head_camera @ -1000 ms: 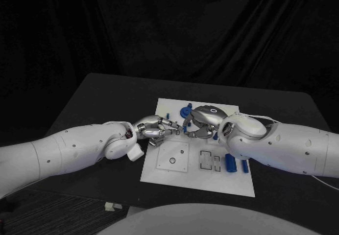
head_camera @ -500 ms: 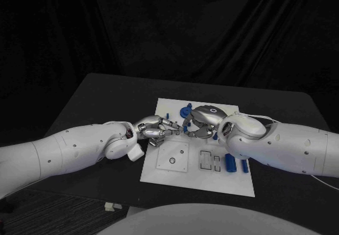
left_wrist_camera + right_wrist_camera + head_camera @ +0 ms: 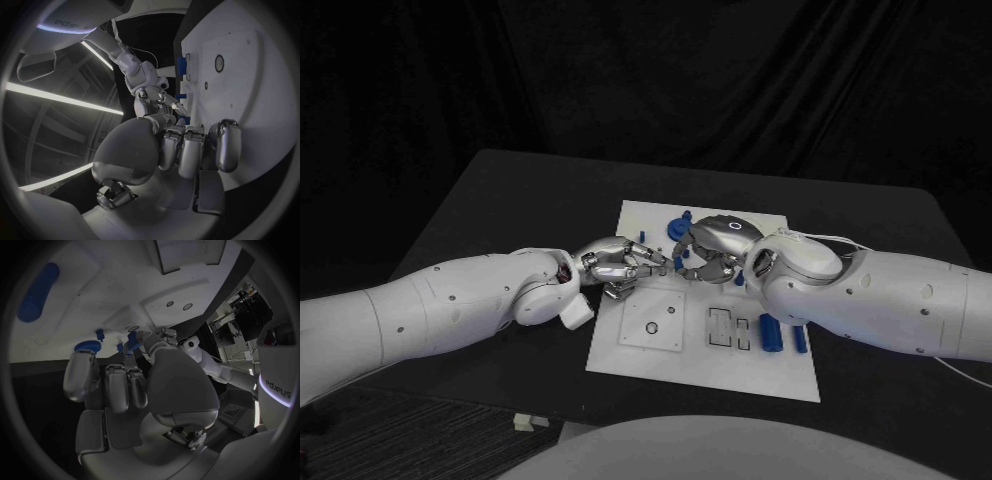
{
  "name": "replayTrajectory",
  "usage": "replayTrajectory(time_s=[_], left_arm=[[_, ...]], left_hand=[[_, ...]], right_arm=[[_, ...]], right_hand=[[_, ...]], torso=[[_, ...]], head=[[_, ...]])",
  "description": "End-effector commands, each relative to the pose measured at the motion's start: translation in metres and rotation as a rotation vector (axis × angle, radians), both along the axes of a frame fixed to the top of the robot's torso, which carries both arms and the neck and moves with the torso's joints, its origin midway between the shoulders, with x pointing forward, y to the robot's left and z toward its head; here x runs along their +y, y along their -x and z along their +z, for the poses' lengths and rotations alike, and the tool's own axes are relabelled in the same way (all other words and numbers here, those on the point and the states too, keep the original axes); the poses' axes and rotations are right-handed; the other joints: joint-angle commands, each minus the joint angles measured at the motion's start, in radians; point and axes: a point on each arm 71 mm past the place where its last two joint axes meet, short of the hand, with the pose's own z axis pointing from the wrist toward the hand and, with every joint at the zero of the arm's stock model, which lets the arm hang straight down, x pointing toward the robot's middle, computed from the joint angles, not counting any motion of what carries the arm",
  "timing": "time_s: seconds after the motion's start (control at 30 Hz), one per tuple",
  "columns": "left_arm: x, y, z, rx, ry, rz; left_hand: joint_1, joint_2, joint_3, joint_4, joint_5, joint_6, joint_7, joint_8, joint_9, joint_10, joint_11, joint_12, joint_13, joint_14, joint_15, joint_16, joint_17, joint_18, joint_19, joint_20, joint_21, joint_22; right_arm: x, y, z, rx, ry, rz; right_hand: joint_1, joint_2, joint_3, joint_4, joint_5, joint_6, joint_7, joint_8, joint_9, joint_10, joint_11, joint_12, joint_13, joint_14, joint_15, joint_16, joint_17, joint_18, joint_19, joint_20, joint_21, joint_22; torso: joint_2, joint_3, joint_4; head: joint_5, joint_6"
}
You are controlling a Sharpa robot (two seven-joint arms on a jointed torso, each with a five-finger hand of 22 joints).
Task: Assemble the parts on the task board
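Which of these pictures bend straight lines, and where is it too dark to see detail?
Both wrist views curve the white task board edges, fisheye; the head view keeps them straight, but its black table and backdrop swallow detail.

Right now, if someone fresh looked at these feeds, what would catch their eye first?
The two silver hands meeting fingertip to fingertip over the far half of the white task board: the left robot hand and the right robot hand, with a small blue part between them. Next, the two blue cylinders lying side by side at the board's right edge.
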Motion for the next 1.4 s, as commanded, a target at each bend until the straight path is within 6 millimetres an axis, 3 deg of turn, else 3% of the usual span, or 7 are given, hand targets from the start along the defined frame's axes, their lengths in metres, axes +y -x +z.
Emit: replayTrajectory(time_s=[0.03,1.03,1.13,1.23,1.33,1.4], left_arm=[[-0.001,0.002,0.001,0.005,0.016,-0.010],[0.012,0.003,0.002,-0.004,0.010,0.018],[0.012,0.003,0.002,-0.004,0.010,0.019],[0.012,0.003,0.002,-0.003,0.009,0.018],[0.012,0.003,0.002,-0.002,0.009,0.017],[0.012,0.003,0.002,-0.001,0.009,0.016]], left_hand=[[-0.006,0.000,0.004,-0.001,0.002,-0.003,0.052,-0.002,0.000,0.105,0.007,0.003,0.263,0.104,0.009,0.003,0.263,-0.006,-0.001,0.005,-0.005,0.133],[-0.007,0.000,0.004,-0.001,0.001,0.007,0.052,-0.001,0.000,0.105,0.008,0.003,0.263,0.104,0.010,0.003,0.263,-0.006,0.002,0.006,-0.004,0.135],[-0.007,0.000,0.004,-0.001,0.001,0.014,0.052,0.000,0.000,0.105,0.008,0.003,0.263,0.104,0.010,0.003,0.263,-0.006,0.002,0.006,-0.005,0.135],[-0.007,0.000,0.004,-0.001,0.001,0.014,0.052,0.000,0.000,0.105,0.008,0.003,0.263,0.104,0.010,0.003,0.263,-0.006,0.002,0.006,-0.005,0.135],[-0.007,0.000,0.004,-0.001,0.001,0.019,0.052,0.001,0.001,0.105,0.007,0.003,0.263,0.104,0.010,0.003,0.263,-0.006,0.001,0.006,-0.005,0.135],[-0.007,0.000,0.004,0.000,0.001,0.019,0.052,0.001,0.001,0.105,0.007,0.003,0.263,0.104,0.010,0.003,0.263,-0.006,0.001,0.006,-0.005,0.135]], right_arm=[[-0.001,-0.001,-0.003,0.016,0.023,-0.010],[-0.006,-0.008,-0.014,0.001,0.075,-0.024],[-0.006,-0.008,-0.014,0.004,0.079,-0.025],[-0.006,-0.008,-0.015,0.011,0.086,-0.026],[-0.006,-0.008,-0.016,0.015,0.091,-0.027],[-0.007,-0.008,-0.016,0.018,0.095,-0.028]], right_hand=[[0.009,-0.002,0.004,-0.002,0.004,0.007,0.002,0.002,0.001,0.105,0.006,0.003,0.263,0.082,0.008,-0.005,0.172,0.003,-0.005,0.003,-0.004,0.166],[0.003,-0.002,0.004,-0.001,-0.041,0.005,0.004,-0.001,-0.002,0.105,0.008,0.003,0.263,0.082,0.010,-0.005,0.172,0.003,-0.005,0.005,-0.004,0.166],[0.003,-0.003,0.003,-0.002,-0.064,0.002,0.005,-0.003,-0.004,0.105,0.009,0.003,0.263,0.081,0.010,-0.007,0.170,0.003,-0.006,0.005,-0.005,0.166],[-0.005,-0.007,-0.006,0.001,-0.125,-0.009,0.009,-0.007,-0.009,0.105,0.014,0.003,0.263,0.081,0.014,-0.008,0.169,0.003,-0.007,0.009,-0.007,0.165],[-0.006,-0.010,-0.009,0.002,-0.134,-0.013,0.011,-0.008,-0.011,0.105,0.015,0.003,0.263,0.080,0.015,-0.010,0.167,0.004,-0.008,0.009,-0.009,0.165],[-0.007,-0.012,-0.016,0.002,-0.174,-0.024,0.013,-0.008,-0.014,0.105,0.018,0.003,0.263,0.080,0.018,-0.011,0.166,0.004,-0.009,0.012,-0.012,0.164]], torso=[[-0.001,-0.0004,0.0010],[0.000,0.0002,0.0002],[0.000,0.0001,-0.0001],[0.000,0.0002,-0.0011],[-0.001,-0.0001,-0.0015],[-0.001,0.0001,-0.0013]], head=[[0.001,0.000],[0.008,0.000],[0.009,0.000],[0.009,0.000],[0.010,0.000],[0.010,0.000]])
